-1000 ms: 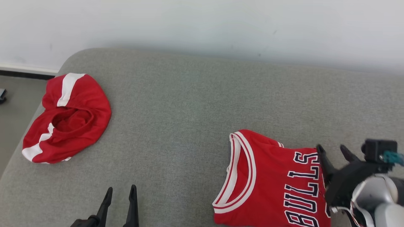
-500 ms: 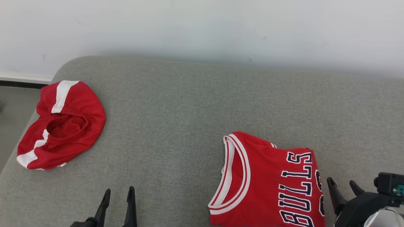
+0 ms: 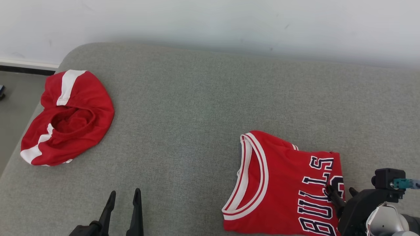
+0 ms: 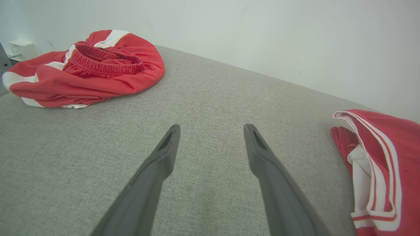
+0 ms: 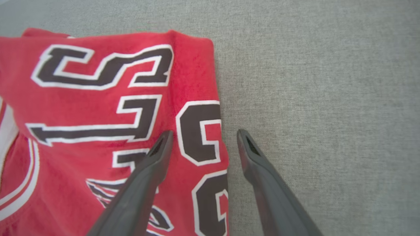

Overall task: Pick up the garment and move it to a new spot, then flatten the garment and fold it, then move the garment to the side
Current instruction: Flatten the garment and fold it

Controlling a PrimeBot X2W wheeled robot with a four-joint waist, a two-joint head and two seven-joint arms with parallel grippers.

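The jersey point(image 3: 282, 183) lies already folded into a compact, flat packet with its collar and the dark letters facing up, so I judge that the pick-up, the flattening and the folding are done for this garment. What seems to be left is the last step, to move it to the side, or that step is just finishing; the pictures do not settle this.

The right fingers point(image 5: 144, 183) are spread apart and grasp nothing. In the right wrist view they hang just over the folded side edge of the jersey point(image 5: 98, 98): one finger is above the red cloth, the other above the bare grey surface beside it. Whether the tips touch the cloth I cannot tell.

The left fingers point(image 4: 147, 183) are also released and empty, and bare fabric lies between and ahead of them. The jersey is off to their right. A pair of red shorts point(image 4: 88, 72) with white stripes sits ahead of them to the left, well apart and still crumpled, the waistband open upward. This piece probably waits for the same treatment.

The surface is a wide grey woven cushion point(image 3: 183, 114) with a rounded corner, soft looking. Behind it stands a plain pale wall point(image 3: 210, 23), and beyond the shorts a strip of grey floor point(image 3: 13, 105) is visible.
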